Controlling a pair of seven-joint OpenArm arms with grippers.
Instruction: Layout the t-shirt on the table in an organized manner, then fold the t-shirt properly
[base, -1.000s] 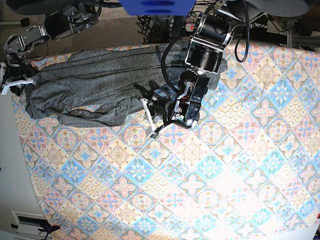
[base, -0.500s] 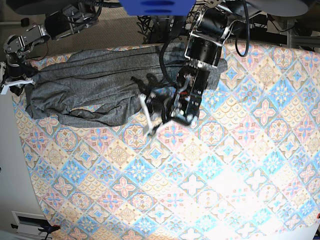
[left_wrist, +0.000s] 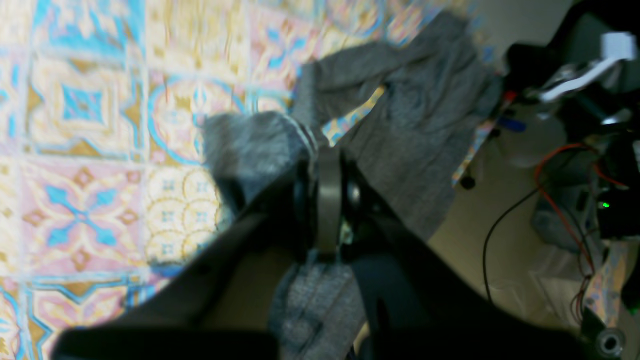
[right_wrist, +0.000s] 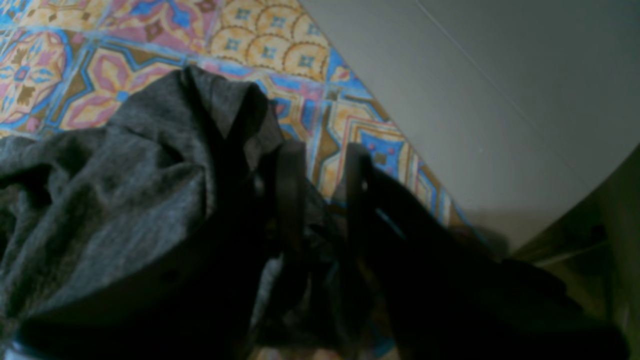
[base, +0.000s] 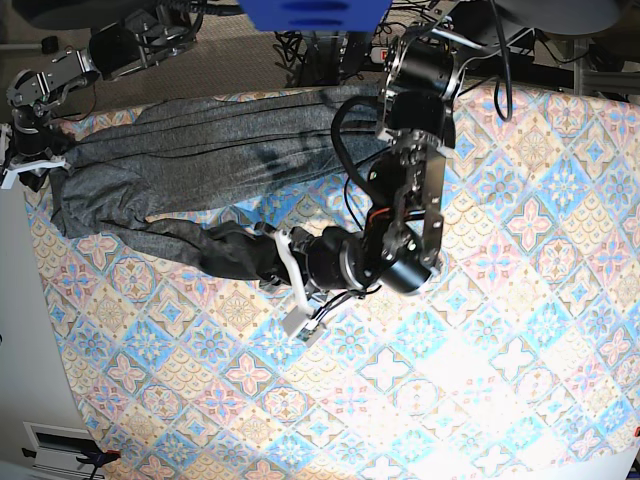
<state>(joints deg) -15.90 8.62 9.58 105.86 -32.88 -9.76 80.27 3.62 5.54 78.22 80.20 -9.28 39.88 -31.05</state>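
Watching the t-shirt (base: 190, 160) lying in a long, rumpled band along the far side of the bench (base: 480, 330), reaching from the left corner in the base view towards the middle, with a darker, bunched fold curving out from its near edge towards the centre. Finding the left fingers (left_wrist: 327, 160) clenched on that fold, pinching a lump of grey cloth between them well above the patterned bench cover, the rest of the cloth trailing away towards the far corner. Noting the left arm (base: 415, 130) bending down over the shirt's end and out across the bench in the base view. Seeing the right fingers (right_wrist: 324, 200) sitting at the bench's corner, right at the edge, tips standing apart with the tiled cover showing between them and dark cloth heaped against one finger and lower down between both. Not managing to tell whether those right fingers are gripping the shirt or merely resting in it. Picking out grey floor (right_wrist: 475, 75) beyond that corner.
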